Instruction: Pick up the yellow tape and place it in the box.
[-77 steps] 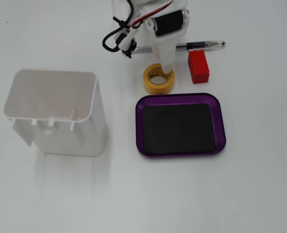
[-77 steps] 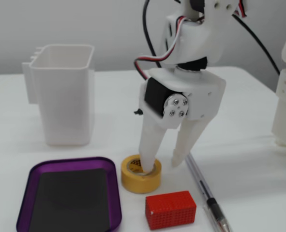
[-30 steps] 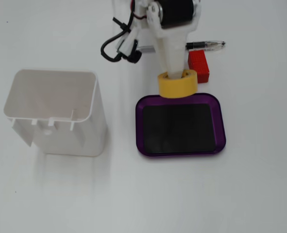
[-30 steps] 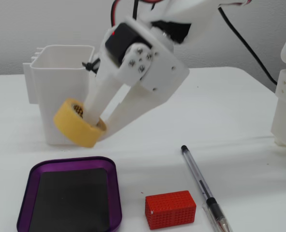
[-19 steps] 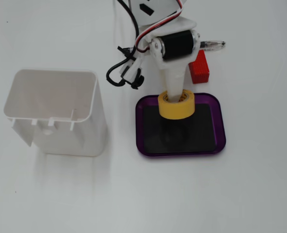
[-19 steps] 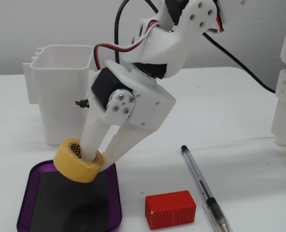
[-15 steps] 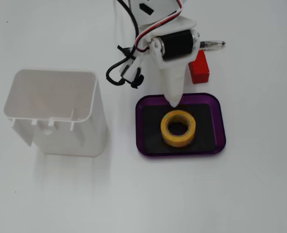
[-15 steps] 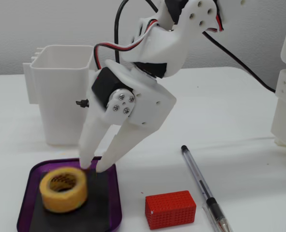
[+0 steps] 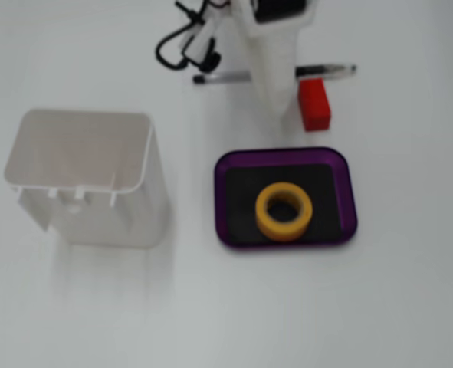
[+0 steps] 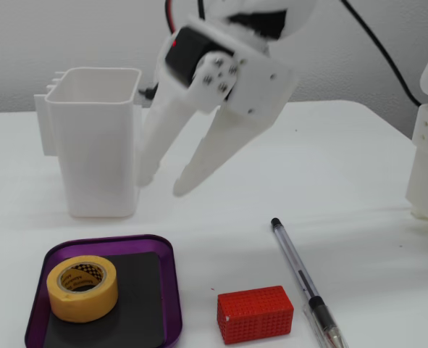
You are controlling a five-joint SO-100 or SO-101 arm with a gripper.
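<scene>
Your gripper (image 10: 163,183) hangs in the air with its jaws spread apart and nothing between them; you see this only in the fixed view from the side, where both white fingers (image 10: 212,148) slant down and to the left of that view. The fixed view from above shows just a blurred white part of the arm at the top edge, and you cannot read the jaws there.

The tape (image 10: 82,288) lies flat in the tray (image 10: 169,290), below the fingertips and nearer the camera in the side view, well apart from them. Its hole faces straight up, so its axis stands upright and it has no long side to speak of. The view from above shows the ring (image 9: 284,211) sitting on the black floor toward the tray's (image 9: 226,201) near edge, roughly centred left to right. The side view shows what the other cannot: the pale printed core inside the roll.

The container (image 10: 98,141) stands upright just beside the fingers, left of them in the side view, open end up. The block (image 10: 255,313) and the pen (image 10: 303,283) lie on the table (image 10: 358,188) below and to the right of the gripper there. In the view from above the pen (image 9: 329,71) runs sideways behind the arm, with the block (image 9: 314,103) close by it.
</scene>
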